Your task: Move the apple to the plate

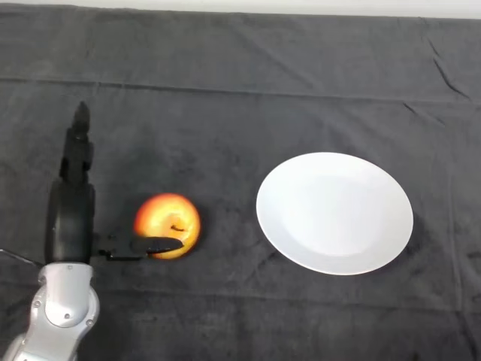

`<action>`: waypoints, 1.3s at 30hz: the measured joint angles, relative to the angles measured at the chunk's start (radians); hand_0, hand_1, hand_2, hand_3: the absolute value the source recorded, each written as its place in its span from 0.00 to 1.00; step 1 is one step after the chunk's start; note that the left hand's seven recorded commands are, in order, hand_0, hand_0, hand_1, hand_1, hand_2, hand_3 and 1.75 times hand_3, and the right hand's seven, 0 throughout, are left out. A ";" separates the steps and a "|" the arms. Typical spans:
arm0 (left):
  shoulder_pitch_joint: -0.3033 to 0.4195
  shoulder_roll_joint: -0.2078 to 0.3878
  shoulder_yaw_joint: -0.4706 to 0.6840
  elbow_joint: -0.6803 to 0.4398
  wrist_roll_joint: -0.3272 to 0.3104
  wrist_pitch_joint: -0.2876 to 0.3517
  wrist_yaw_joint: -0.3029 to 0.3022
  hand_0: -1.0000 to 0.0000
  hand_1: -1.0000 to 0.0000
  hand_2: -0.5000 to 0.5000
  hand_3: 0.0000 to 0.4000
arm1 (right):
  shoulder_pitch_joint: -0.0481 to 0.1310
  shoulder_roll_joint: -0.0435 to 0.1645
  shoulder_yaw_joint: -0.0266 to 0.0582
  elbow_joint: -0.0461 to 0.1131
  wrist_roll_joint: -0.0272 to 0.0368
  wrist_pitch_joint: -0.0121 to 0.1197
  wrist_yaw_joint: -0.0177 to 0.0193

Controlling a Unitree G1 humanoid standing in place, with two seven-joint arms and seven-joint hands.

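A red and yellow apple (168,222) sits on the dark cloth at the left of the middle. A white plate (334,212) lies to its right, apart from it and with nothing on it. My left hand (71,214) is just left of the apple, palm beside it. Its fingers (77,147) point straight away towards the far edge. Its thumb (154,245) reaches out to the right and lies across the apple's near side. The hand is open and not curled round the apple.
The table (240,83) is covered by a dark cloth with a few creases. A pale strip runs along the far edge.
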 measured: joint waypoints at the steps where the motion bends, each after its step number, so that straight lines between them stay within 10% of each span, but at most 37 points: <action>1: 0.000 0.000 -0.006 0.001 0.000 0.001 -0.001 1.00 1.00 0.50 0.00 | 0.000 0.000 0.0000 0.000 0.0000 0.000 -0.0003; 18: -0.010 0.000 -0.057 0.081 -0.018 0.049 -0.039 1.00 1.00 0.50 0.00 | 0.000 0.000 0.0002 0.000 0.0000 0.000 -0.0041; 19: -0.010 -0.002 -0.058 0.082 -0.018 0.050 -0.042 1.00 0.88 0.56 0.12 | 0.000 0.000 0.0002 0.000 0.0000 0.000 -0.0042; 21: -0.015 -0.002 -0.058 0.092 -0.018 0.051 -0.042 0.15 0.00 0.57 1.00 | 0.000 0.000 0.0001 0.000 0.0000 0.000 -0.0043; 22: -0.019 -0.002 -0.058 0.099 -0.019 0.053 -0.042 0.00 0.00 0.50 1.00 | 0.000 0.000 0.0001 0.000 0.0000 0.000 -0.0044; 39: -0.036 -0.002 -0.058 0.097 -0.023 0.090 -0.053 0.00 0.00 0.50 1.00 | 0.000 0.000 0.0002 0.000 0.0000 0.000 -0.0050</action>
